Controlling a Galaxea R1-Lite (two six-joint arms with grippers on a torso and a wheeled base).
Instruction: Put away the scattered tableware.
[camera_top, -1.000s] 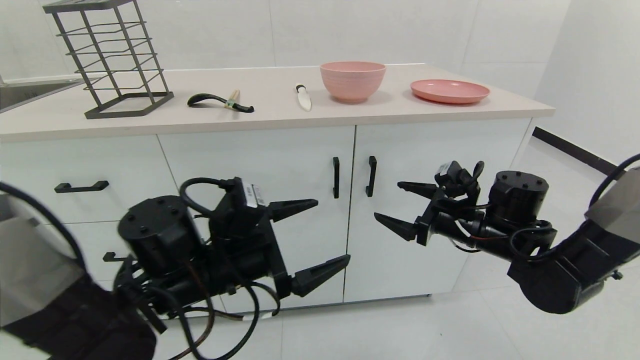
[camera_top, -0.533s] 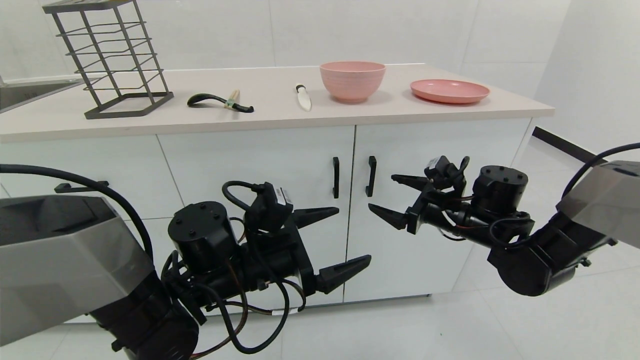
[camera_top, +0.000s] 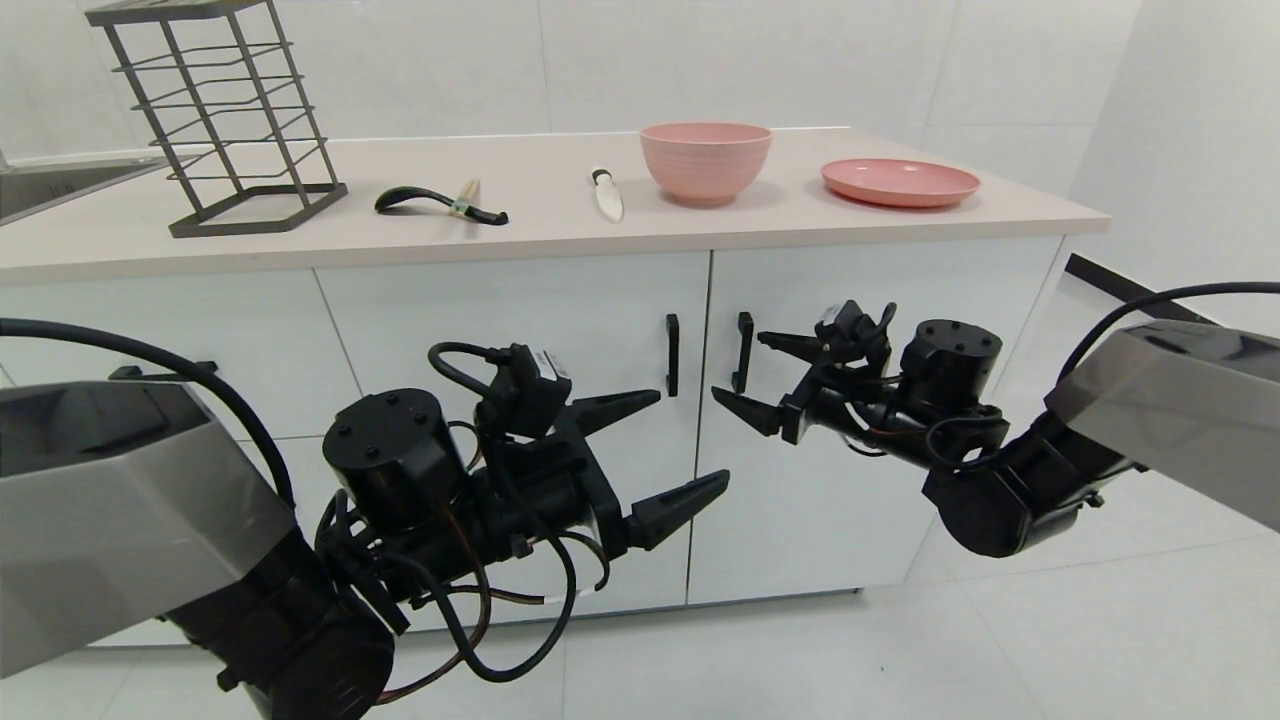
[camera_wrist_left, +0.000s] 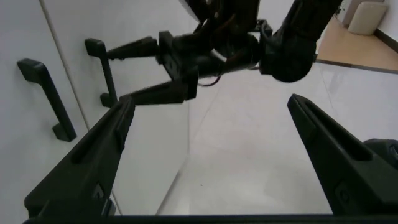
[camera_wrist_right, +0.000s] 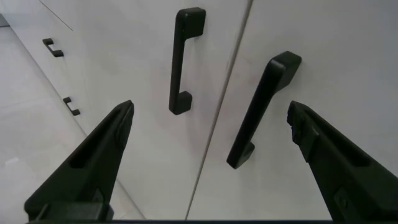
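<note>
Wire rack (camera_top: 225, 120) stood upright at the left end of the counter (camera_top: 540, 235). Right of it lay a black spoon (camera_top: 415, 198), long axis left-right, bowl end toward the rack, with a pale stick-like piece (camera_top: 466, 192) across its handle. White knife (camera_top: 606, 194) lay near-perpendicular to the counter's front edge, dark end toward the wall. Then a pink bowl (camera_top: 705, 160), upright, inside hidden at this angle, and a pink plate (camera_top: 900, 182), flat, near the right end. All tableware was on the counter, none gripped. Left gripper (camera_top: 688, 442) hung below counter level in front of the cabinet, jaws wide, holding nothing. Right gripper (camera_top: 740, 367) was also spread wide, holding nothing, tips just by the two door handles (camera_top: 672, 355). Versus 0.5 s back: the left gripper had edged forward slightly, and the right one had shifted toward the handles; the tableware had not moved.
</note>
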